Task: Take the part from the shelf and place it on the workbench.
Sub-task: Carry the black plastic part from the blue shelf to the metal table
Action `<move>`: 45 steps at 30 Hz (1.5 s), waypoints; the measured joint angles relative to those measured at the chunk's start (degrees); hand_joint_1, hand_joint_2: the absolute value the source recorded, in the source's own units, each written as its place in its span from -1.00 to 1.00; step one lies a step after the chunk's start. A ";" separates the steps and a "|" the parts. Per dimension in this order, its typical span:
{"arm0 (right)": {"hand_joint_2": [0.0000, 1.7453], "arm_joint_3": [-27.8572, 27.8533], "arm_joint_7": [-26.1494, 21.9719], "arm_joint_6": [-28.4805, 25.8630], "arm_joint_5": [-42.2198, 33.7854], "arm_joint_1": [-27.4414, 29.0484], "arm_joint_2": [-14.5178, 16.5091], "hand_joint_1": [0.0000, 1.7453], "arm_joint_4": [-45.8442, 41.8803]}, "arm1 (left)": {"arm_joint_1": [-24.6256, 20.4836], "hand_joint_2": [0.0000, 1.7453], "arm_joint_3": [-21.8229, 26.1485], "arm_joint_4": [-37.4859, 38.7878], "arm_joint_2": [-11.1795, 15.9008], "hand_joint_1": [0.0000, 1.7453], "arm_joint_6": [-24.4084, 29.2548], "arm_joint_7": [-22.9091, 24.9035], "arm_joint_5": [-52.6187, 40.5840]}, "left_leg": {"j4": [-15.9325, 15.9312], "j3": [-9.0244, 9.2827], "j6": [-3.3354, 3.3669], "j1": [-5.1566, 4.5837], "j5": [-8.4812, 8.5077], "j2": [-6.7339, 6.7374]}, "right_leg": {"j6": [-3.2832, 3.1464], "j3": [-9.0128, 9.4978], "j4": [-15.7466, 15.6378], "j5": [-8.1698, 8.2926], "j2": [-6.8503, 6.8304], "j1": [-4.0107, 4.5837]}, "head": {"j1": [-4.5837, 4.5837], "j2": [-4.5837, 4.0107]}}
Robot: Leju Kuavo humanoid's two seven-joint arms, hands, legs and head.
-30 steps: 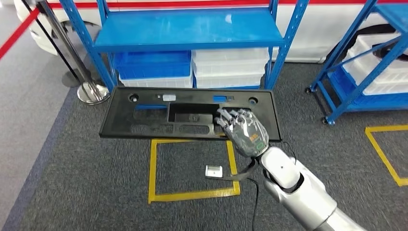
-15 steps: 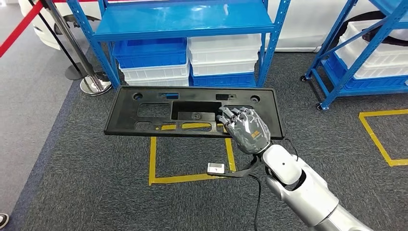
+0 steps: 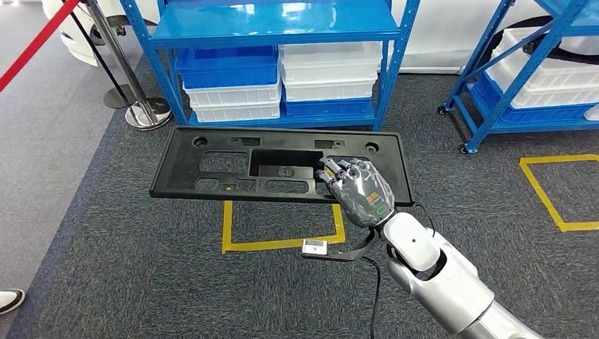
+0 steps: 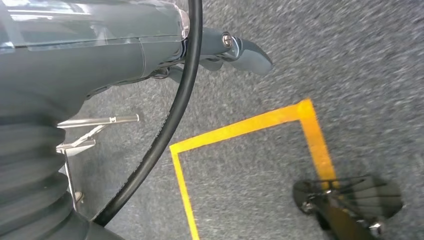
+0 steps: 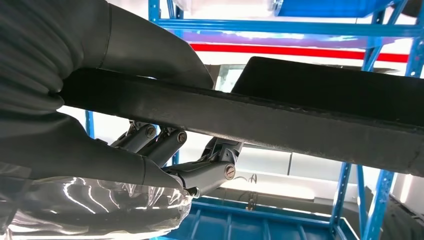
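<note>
The part is a long flat black plastic panel (image 3: 212, 166) with cut-outs, held level above the grey carpet in front of the blue shelf (image 3: 268, 28). My right hand (image 3: 360, 191) grips its right end, fingers lying over the top near the central opening. In the right wrist view the panel's edge (image 5: 300, 115) runs across the picture, with the thumb on one face and the dark fingers (image 5: 200, 170) curled against the other. My left hand (image 4: 100, 45) hangs over the carpet and holds nothing. No workbench is in sight.
Blue and white bins (image 3: 233, 78) fill the shelf's lowest level. A second blue shelf (image 3: 523, 70) on castors stands at the right. A yellow taped square (image 3: 282, 244) marks the floor below the panel. A stanchion base (image 3: 148, 113) and red rope (image 3: 35, 49) stand left; a person's shoe (image 3: 10, 300) is at the lower left.
The whole view has shifted: the shelf, stanchion and yellow square sit higher in the picture and a shoe has come in. My right hand keeps the panel in the same grip.
</note>
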 joint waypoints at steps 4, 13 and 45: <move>1.00 -0.01 -0.01 0.73 -0.80 0.03 0.01 0.94 0.11 | 0.14 1.00 -0.02 0.00 -0.02 -1.00 -0.15 -0.20 0.10 | 0.08 -2.74 0.42 0.19 2.50 0.24 | 1.08 -4.12 12.93 -8.97 0.39 -0.78 | -0.01 0.00; 1.00 -0.12 0.07 1.96 -2.31 -0.22 0.07 0.94 0.39 | 0.24 1.00 -0.02 0.00 -0.06 -1.00 -0.19 -0.34 0.87 | 2.81 -6.98 -1.97 0.41 4.19 0.35 | 0.38 6.49 -0.36 -6.36 0.74 -1.07 | -0.02 0.00; 1.00 -1.22 0.15 3.45 -4.64 -0.13 0.57 0.94 0.42 | 0.27 1.00 -0.04 0.04 0.02 -1.00 -0.33 -0.54 1.84 | 2.81 -4.57 -2.51 0.51 1.39 5.23 | 0.22 4.57 -0.70 -4.25 -0.59 -1.10 | -0.01 0.00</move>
